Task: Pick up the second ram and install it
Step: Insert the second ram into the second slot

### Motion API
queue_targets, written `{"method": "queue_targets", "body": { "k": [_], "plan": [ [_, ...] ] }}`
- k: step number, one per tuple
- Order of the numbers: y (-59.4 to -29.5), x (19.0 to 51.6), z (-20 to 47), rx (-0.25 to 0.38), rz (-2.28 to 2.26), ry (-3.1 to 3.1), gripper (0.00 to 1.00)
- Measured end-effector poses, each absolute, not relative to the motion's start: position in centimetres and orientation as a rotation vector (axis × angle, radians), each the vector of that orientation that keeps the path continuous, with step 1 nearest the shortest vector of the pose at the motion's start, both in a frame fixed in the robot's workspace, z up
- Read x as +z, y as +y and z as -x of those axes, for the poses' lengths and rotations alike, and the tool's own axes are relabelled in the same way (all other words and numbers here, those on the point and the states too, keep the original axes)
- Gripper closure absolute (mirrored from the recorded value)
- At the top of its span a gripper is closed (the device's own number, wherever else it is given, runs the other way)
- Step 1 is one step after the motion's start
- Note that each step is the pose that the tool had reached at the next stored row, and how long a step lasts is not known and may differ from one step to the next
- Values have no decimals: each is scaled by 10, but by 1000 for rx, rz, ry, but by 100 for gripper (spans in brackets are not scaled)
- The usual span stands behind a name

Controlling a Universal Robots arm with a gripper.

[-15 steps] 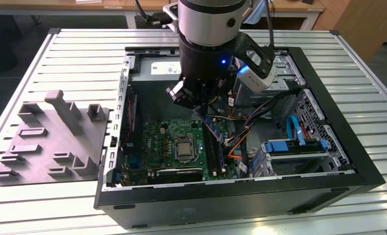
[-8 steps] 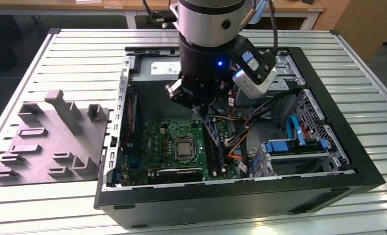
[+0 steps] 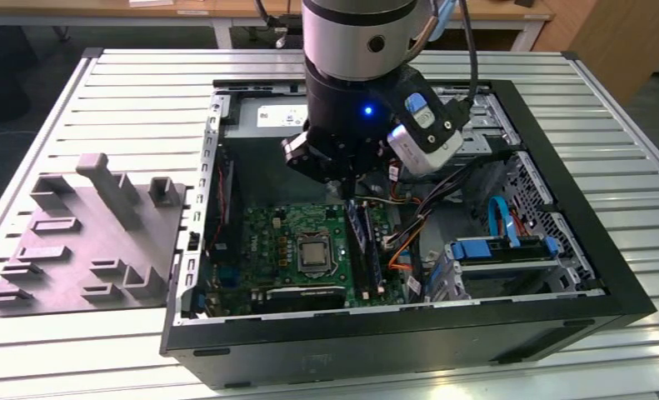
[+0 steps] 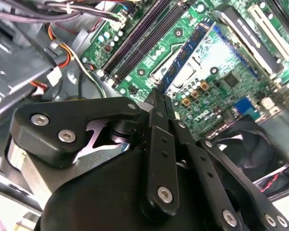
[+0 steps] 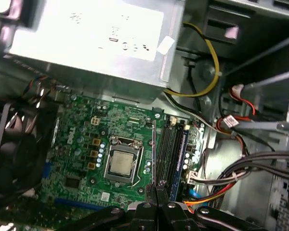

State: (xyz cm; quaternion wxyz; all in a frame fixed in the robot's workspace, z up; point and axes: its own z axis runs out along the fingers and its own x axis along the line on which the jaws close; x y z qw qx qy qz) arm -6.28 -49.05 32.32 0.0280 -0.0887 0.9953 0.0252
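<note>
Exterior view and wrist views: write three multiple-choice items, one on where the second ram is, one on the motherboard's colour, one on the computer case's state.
1. Where is the second ram?
A. On the grey fixture
B. At the tip of the end effector, by the motherboard's slots
C. On the slatted table

2. What colour is the motherboard?
A. Red
B. White
C. Green

3. How is the computer case?
A. Lying flat, side open
B. Lying flat, side panel shut
C. Standing upright

Answers:
1 B: in both wrist views the strip runs out from the closed tip beside the long slots.
2 C: the board is green in every view.
3 A: the exterior view looks straight down into the case at the motherboard.
</note>
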Motion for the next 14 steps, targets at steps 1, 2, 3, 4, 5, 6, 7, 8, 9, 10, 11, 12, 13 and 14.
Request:
{"method": "queue_targets", "body": {
  "k": [1,2,3,4,5,6,7,8,9,10,11,12,13,14],
  "plan": [
    [-491,323,63,77,246,3074,88],
    [-491,323,63,76,216,3076,88],
    [-491,323,63,76,188,3077,88],
    [-491,323,63,75,161,3079,88],
    [-491,323,63,74,133,3079,88],
    [-491,322,63,73,105,3080,88],
    [-491,322,63,72,78,3081,88],
    [-491,322,63,71,53,3081,88],
    [-491,322,63,71,27,3081,88],
    [-491,322,63,70,8,3081,88],
    [-491,322,63,70,3,3081,88],
    [-491,322,63,70,2,3081,88],
    [-491,322,63,70,2,3080,88],
    [-491,322,63,71,2,3080,88]
  ]
}}
